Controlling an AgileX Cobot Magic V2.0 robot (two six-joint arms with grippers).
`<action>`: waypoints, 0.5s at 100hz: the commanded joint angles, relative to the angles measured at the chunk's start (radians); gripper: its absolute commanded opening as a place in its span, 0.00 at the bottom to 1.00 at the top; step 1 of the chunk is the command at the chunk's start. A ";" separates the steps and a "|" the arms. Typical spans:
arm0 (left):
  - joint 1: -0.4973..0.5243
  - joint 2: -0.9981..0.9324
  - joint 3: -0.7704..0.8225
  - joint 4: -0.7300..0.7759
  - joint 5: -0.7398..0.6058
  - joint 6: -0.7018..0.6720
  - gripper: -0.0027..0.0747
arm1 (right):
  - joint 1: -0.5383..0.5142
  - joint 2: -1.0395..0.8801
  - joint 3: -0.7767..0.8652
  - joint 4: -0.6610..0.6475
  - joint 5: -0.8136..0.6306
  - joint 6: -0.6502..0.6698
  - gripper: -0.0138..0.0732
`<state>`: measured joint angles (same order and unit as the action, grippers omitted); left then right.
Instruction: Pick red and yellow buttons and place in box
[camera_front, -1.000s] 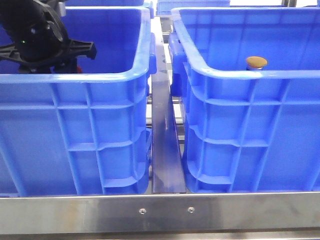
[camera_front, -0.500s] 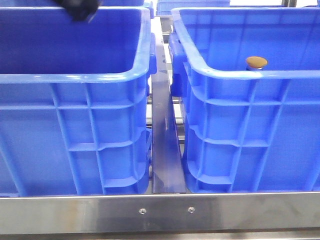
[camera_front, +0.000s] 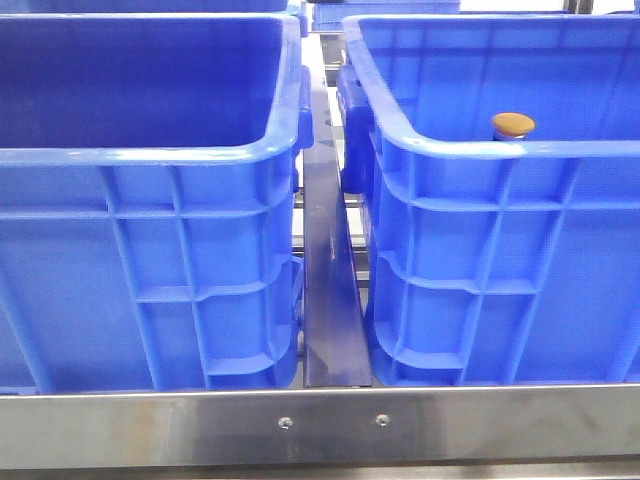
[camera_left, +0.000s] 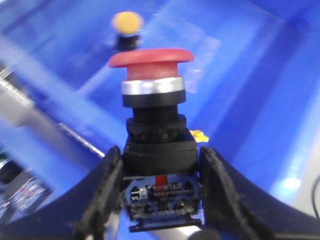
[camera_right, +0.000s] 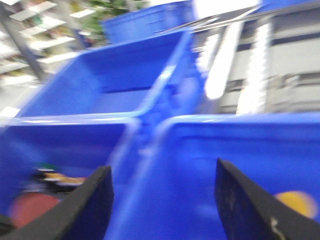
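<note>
In the front view, two big blue ribbed plastic crates stand side by side: the left crate and the right crate, a dark strip between them. At the right crate's 6 o'clock, just past its near rim, sits the yellow-orange dome-capped button. The left hand pinches the dark base of the red mushroom-capped button, upright above blue crate floor. The right hand is spread wide, holding nothing.
</note>
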<state>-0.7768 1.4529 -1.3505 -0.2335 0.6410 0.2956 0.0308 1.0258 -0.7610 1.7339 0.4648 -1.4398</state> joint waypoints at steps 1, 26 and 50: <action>-0.026 -0.038 -0.032 -0.023 -0.057 0.010 0.02 | -0.005 -0.005 -0.027 0.023 0.151 0.129 0.73; -0.037 -0.038 -0.032 -0.023 -0.053 0.010 0.02 | -0.005 0.097 -0.030 0.024 0.443 0.337 0.89; -0.037 -0.038 -0.032 -0.025 -0.053 0.010 0.02 | 0.017 0.160 -0.030 0.052 0.528 0.363 0.89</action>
<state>-0.8050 1.4529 -1.3505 -0.2379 0.6453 0.3019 0.0331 1.1892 -0.7610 1.7128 0.9275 -1.0819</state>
